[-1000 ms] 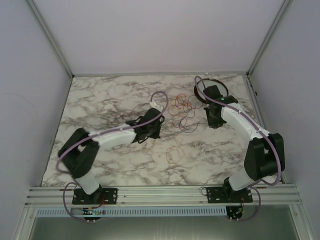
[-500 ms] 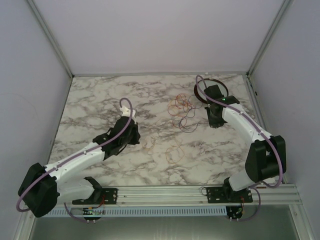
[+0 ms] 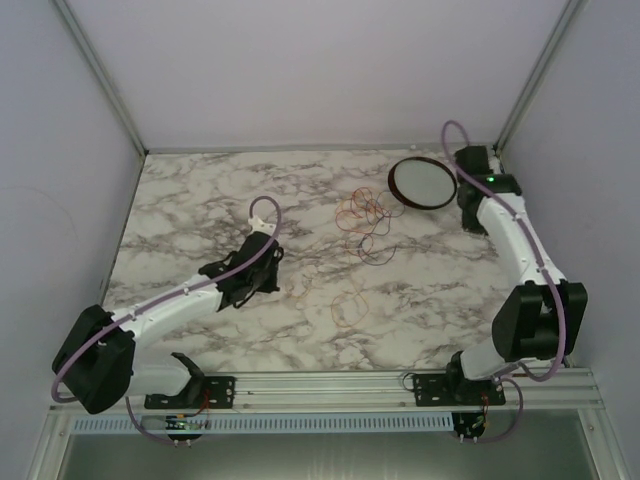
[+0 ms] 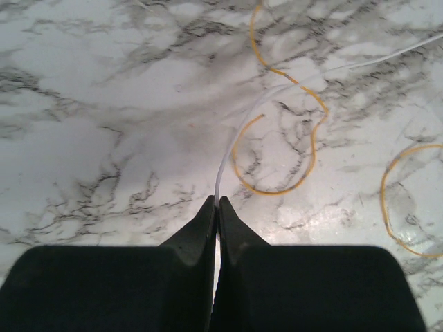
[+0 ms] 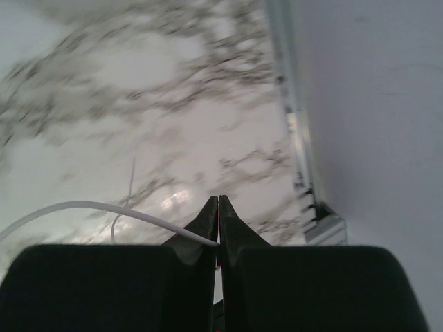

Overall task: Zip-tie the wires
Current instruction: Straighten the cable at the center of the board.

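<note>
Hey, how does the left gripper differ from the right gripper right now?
The left gripper is over the open table beside orange wires; the right gripper is in the far right corner by the wall. The white strand leaves the left gripper straight ahead, but reaches the right gripper from its side in an arc. Both are shut, each pinching a thin white strand.

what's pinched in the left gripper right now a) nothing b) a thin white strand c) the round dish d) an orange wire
b: the left gripper is shut on a thin white strand running out from its tips; the orange wires lie loose on the table
</note>
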You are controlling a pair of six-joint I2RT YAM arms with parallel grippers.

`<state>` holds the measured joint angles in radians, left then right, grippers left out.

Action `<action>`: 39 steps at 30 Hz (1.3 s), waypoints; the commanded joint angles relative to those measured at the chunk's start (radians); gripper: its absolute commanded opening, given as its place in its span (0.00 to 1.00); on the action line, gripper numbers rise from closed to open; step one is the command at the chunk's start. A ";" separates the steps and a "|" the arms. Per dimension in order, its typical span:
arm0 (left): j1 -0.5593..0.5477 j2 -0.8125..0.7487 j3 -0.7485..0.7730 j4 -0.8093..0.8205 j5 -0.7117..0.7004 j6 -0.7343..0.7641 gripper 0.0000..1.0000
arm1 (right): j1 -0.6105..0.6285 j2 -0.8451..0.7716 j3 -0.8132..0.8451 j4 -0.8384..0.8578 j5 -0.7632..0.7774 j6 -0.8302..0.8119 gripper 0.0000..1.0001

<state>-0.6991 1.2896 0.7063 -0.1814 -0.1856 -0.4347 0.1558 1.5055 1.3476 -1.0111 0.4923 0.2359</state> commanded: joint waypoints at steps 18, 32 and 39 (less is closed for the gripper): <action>0.125 0.047 0.064 0.196 0.312 0.062 0.00 | -0.225 -0.051 0.025 0.055 0.026 -0.049 0.00; 0.055 0.300 0.161 0.345 0.328 0.080 0.05 | -0.232 -0.046 0.015 0.061 0.029 -0.054 0.00; 0.045 0.380 0.191 0.327 0.261 0.109 0.10 | -0.232 -0.048 0.013 0.066 0.013 -0.058 0.00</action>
<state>-0.6506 1.6447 0.8551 0.1234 0.1211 -0.3561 -0.0654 1.4742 1.3582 -0.9619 0.5133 0.1871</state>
